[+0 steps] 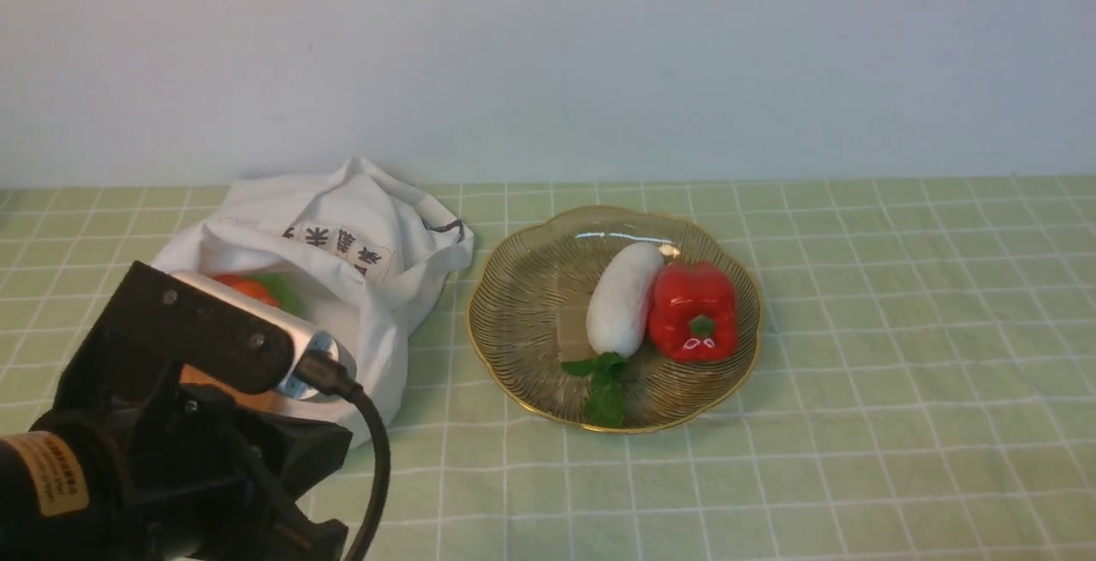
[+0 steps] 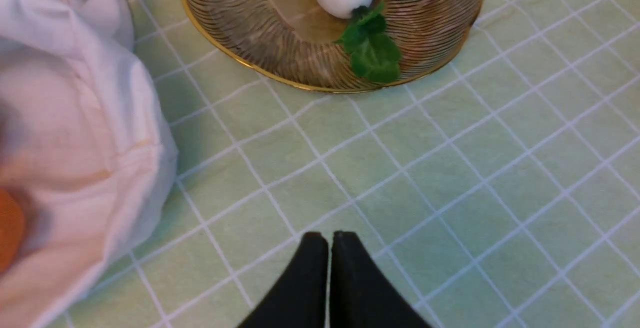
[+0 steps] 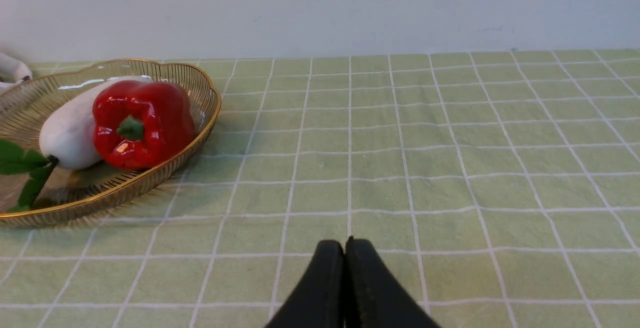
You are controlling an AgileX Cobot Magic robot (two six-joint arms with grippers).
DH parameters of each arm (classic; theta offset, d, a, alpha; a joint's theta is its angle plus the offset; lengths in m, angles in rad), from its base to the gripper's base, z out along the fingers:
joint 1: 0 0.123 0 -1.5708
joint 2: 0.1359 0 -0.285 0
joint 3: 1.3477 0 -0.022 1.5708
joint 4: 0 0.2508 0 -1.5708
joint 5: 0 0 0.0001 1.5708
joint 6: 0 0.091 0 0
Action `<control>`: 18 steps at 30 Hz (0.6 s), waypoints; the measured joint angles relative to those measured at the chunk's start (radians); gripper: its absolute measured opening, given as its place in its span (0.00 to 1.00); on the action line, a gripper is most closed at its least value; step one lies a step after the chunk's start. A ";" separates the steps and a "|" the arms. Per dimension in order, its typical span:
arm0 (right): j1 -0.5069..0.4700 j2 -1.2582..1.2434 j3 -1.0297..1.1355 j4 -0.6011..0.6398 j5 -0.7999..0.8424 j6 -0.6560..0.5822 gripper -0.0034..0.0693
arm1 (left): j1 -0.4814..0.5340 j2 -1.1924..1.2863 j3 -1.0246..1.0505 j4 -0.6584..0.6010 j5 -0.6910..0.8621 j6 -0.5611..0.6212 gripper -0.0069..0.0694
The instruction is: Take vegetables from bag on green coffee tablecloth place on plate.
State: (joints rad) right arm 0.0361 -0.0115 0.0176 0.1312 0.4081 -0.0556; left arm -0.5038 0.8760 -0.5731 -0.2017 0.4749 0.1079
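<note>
The white cloth bag point(image 1: 360, 227) lies at the left on the green tablecloth point(image 1: 856, 373). An orange thing with a green part point(image 1: 248, 287) shows in its mouth; I cannot tell which vegetable it is. The amber plate point(image 1: 514, 304) holds the white radish point(image 1: 623, 297) with green leaves and a red bell pepper point(image 1: 693, 311). The potato is hidden. My left gripper point(image 2: 329, 240) is shut and empty, well above the cloth between the bag point(image 2: 75, 132) and the plate point(image 2: 250, 32). My right gripper point(image 3: 345, 245) is shut and empty over bare cloth, to the right of the plate point(image 3: 200, 117).
My left arm's wrist point(image 1: 171, 424) fills the front view's lower left and covers part of the bag. A pale wall runs along the table's far edge. An orange shape point(image 2: 7, 228) shows at the bag's edge in the left wrist view.
</note>
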 joint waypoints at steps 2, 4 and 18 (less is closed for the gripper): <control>0.000 0.000 0.000 0.000 0.000 0.000 0.03 | 0.023 -0.019 0.005 0.028 0.000 0.000 0.08; 0.000 0.000 0.000 0.000 0.000 0.000 0.03 | 0.077 -0.076 0.024 0.059 -0.001 0.000 0.08; 0.000 0.000 0.000 0.000 0.000 0.000 0.03 | 0.376 -0.689 0.479 0.202 -0.027 -0.001 0.08</control>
State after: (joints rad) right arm 0.0361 -0.0115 0.0176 0.1312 0.4081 -0.0556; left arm -0.1275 0.1869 -0.0942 0.0000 0.4477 0.1073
